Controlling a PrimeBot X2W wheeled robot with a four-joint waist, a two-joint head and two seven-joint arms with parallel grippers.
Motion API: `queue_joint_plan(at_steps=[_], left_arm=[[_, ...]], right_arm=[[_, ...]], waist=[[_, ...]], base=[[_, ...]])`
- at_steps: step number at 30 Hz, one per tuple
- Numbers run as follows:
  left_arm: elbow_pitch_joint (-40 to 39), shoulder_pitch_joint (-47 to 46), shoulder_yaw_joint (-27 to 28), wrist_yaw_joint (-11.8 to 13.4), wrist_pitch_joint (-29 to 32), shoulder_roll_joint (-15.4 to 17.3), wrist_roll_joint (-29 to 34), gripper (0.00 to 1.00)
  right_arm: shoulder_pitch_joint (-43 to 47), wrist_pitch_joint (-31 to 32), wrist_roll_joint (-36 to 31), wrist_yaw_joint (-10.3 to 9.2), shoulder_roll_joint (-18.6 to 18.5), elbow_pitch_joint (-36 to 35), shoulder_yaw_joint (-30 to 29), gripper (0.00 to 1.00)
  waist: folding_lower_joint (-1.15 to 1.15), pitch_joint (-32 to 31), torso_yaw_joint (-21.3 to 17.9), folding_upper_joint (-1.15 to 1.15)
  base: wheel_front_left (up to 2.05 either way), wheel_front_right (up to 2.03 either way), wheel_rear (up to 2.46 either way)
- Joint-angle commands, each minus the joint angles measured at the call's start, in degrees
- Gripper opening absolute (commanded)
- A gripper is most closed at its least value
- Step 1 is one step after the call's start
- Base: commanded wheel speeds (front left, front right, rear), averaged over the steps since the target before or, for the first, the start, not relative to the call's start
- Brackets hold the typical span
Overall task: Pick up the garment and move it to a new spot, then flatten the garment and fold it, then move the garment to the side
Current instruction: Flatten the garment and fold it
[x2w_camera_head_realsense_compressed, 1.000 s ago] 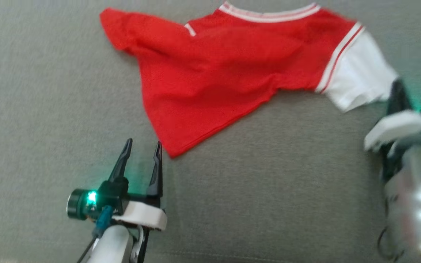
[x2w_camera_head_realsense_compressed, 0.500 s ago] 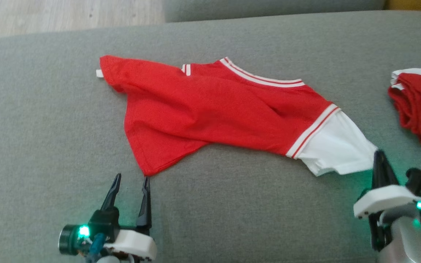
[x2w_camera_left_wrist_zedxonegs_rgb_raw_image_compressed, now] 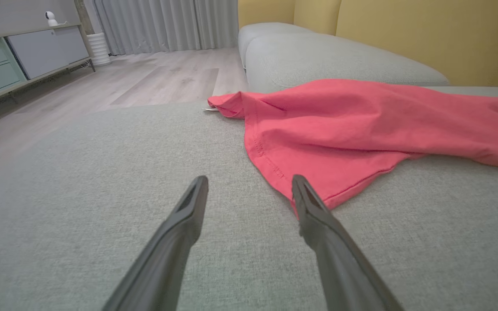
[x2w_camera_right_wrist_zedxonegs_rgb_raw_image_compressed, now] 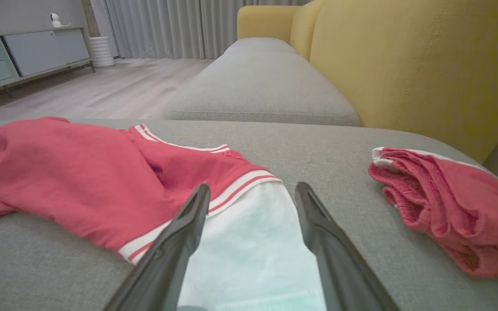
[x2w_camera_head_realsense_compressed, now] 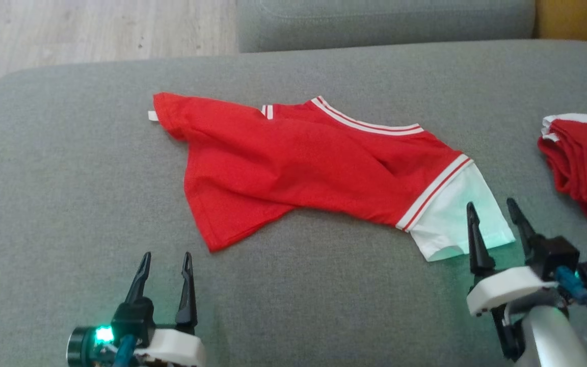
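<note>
1. While its two dark fingers stand spread with nothing between them, the left gripper [x2w_camera_head_realsense_compressed: 166, 254] hangs low over the grey sofa cushion [x2w_camera_head_realsense_compressed: 324, 306] at the lower left of the head view.
2. Just beyond its fingertips and slightly to the right lies the hem corner [x2w_camera_head_realsense_compressed: 214, 244] of the garment [x2w_camera_head_realsense_compressed: 298, 163]. The head view shows a strip of bare cushion between corner and fingers.
3. At the lower right, the right gripper [x2w_camera_head_realsense_compressed: 490, 203] is also spread wide and pinches nothing. Its tips stand over the white sleeve [x2w_camera_head_realsense_compressed: 451, 224], and in the right wrist view the pale cloth shows between the two fingers. The tips do not touch the cloth.
4. The garment is a red shirt with a white-striped collar, lying rumpled across the middle of the cushion. Its collar is on the far side, its red sleeve is bunched at the far left, and its white sleeve is at the near right.
5. Further right, well apart from the shirt, a folded red pile [x2w_camera_head_realsense_compressed: 584, 163] rests on the same cushion near the yellow backrest [x2w_camera_right_wrist_zedxonegs_rgb_raw_image_compressed: 404, 65].
6. Beyond the cushion are a second grey cushion [x2w_camera_head_realsense_compressed: 385, 23] and a pale wooden floor [x2w_camera_head_realsense_compressed: 95, 30].
</note>
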Motion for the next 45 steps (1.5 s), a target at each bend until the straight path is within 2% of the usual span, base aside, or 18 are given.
queue_joint_plan(at_steps=[1, 9, 15, 18, 25, 29, 40, 41, 43, 45], left_arm=[[-1.7, -0.5, 2.3, 0.5, -0.3, 0.4, 0.5, 1.00], [-2.3, 0.2, 2.3, 0.1, -0.3, 0.4, -2.1, 1.00], [-0.2, -3.7, 0.0, -3.5, -0.3, 0.4, -6.6, 1.00], [3.5, -6.9, -1.0, -5.7, -0.3, 0.4, -10.3, 1.00], [9.9, -9.2, -1.1, -8.2, -0.3, 0.4, -17.0, 1.00], [11.1, -9.6, -1.8, -9.4, -0.3, 0.4, -18.5, 1.00], [10.8, -10.8, -5.0, -10.6, -0.3, 0.4, -21.2, 0.99], [10.6, -11.0, -5.7, -10.6, -0.3, 0.4, -21.4, 0.85], [10.2, -11.2, -6.4, -10.6, -0.3, 0.4, -21.8, 0.48], [9.9, -11.4, -6.5, -10.7, -0.3, 0.4, -21.9, 0.16]], right_arm=[[-0.8, -0.4, 0.4, -0.04, -0.3, -1.2, 1.8, 1.00], [-0.6, -0.4, 1.2, -0.04, -0.3, -0.7, 2.9, 1.00], [-2.1, -0.4, 2.2, -0.04, -0.3, -0.7, 4.0, 1.00], [-3.3, -0.4, 3.1, -0.04, -0.3, -0.4, 4.7, 1.00], [-3.9, -0.4, 2.8, -0.04, -0.3, -0.5, 3.7, 1.00], [-3.9, -0.4, 2.8, -0.04, -0.3, -0.7, 3.2, 1.00], [-5.1, -0.4, 3.7, -0.04, -0.3, -0.2, 3.4, 1.00], [-5.2, -0.4, 3.8, -0.04, -0.3, -0.1, 3.4, 1.00], [-5.2, -0.4, 4.1, -0.04, -0.3, 0.6, 3.0, 1.00], [-5.3, -0.4, 4.3, -0.04, -0.3, 1.4, 2.3, 1.00]], waist=[[0.00, -0.6, 0.3, 0.00], [0.00, 0.0, 0.0, 0.00], [0.00, 3.1, -1.1, 0.00], [0.00, 5.2, -3.1, 0.00], [0.00, 7.0, -6.1, 0.00], [0.00, 7.5, -6.9, 0.00], [0.00, 8.9, -7.7, 0.00], [0.00, 9.0, -7.8, 0.00], [0.00, 9.2, -7.9, 0.00], [0.00, 9.3, -7.8, 0.00]], base=[[0.00, 0.00, 0.00], [0.00, 0.00, 0.00], [0.00, 0.00, 0.00], [0.00, 0.00, 0.00], [0.00, 0.00, 0.00], [0.00, 0.00, 0.00], [0.00, 0.00, 0.00], [0.00, 0.00, 0.00], [0.00, 0.00, 0.00], [0.00, 0.00, 0.00]])
